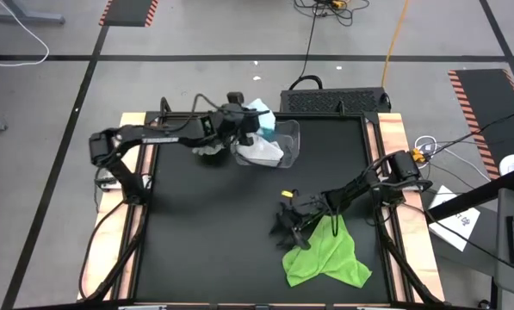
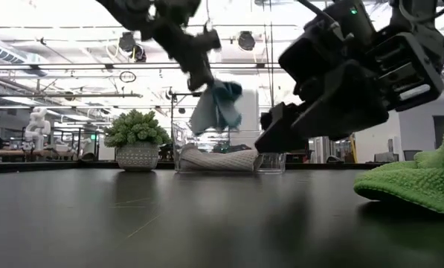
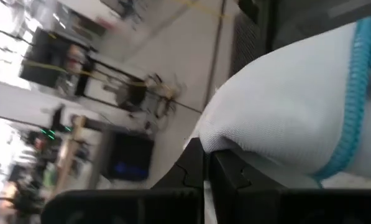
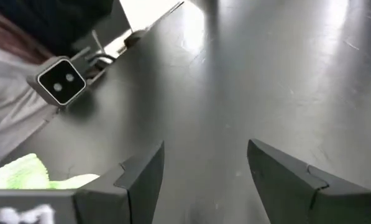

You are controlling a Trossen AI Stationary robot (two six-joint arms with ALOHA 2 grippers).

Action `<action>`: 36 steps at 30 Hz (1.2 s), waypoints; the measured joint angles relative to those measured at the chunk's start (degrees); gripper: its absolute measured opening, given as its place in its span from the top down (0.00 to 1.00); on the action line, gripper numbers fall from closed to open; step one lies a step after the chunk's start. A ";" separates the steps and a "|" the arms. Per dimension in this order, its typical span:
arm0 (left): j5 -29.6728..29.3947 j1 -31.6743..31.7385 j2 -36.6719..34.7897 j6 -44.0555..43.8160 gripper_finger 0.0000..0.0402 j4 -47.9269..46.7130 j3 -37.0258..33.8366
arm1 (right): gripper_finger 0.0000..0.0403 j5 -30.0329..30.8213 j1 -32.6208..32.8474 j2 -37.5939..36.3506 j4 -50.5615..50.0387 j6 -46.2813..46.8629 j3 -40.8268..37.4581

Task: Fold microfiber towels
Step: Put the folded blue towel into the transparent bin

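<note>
Left gripper pinches the blue towel above the bin; lift clear before spreading; right gripper spread.

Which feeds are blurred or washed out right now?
Left wrist view: the room behind is smeared, and the light blue towel is soft. Low view: bright ceiling lights wash out the top. Right wrist view: glare streaks the black table. High view: evenly lit.
</note>
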 joint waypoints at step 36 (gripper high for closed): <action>-3.13 -14.20 11.52 -27.93 0.79 -38.02 16.98 | 0.45 2.86 0.53 -0.04 19.12 7.36 -7.99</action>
